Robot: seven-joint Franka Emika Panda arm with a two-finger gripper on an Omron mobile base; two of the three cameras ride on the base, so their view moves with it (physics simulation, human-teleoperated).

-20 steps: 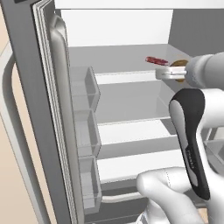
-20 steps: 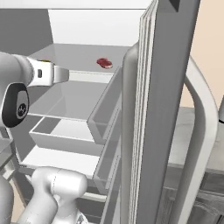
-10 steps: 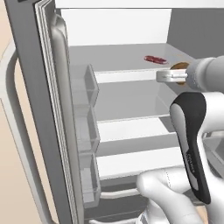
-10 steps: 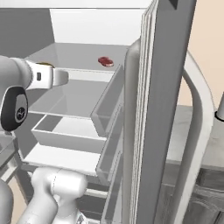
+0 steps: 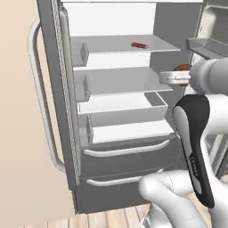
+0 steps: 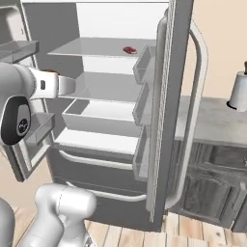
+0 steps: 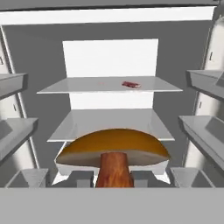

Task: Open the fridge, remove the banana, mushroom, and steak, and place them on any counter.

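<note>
The fridge (image 5: 116, 82) stands open, its white shelves (image 6: 103, 87) showing. A small red steak (image 5: 139, 45) lies on the upper shelf, also seen as the steak (image 6: 129, 49) and the steak (image 7: 130, 84). My gripper (image 7: 113, 178) is shut on the stem of the tan-brown mushroom (image 7: 113, 146), held in front of the open fridge and outside its shelves. The mushroom (image 5: 181, 67) sits by the hand at the right; the mushroom (image 6: 48, 72) sits by it at the left. The banana is out of view.
Both fridge doors hang wide open: the left door (image 5: 53, 93) with a long pale handle, and the right door (image 6: 169, 96) with bins. Two lower drawers (image 5: 122, 153) are closed. A grey marbled counter (image 6: 212, 123) lies right of the fridge, with a pale vessel (image 6: 239, 91) on it.
The whole picture has shifted: the camera has backed away, and the fridge now looks farther and shows its drawers. The mushroom stays in my gripper, now out in front of the shelves.
</note>
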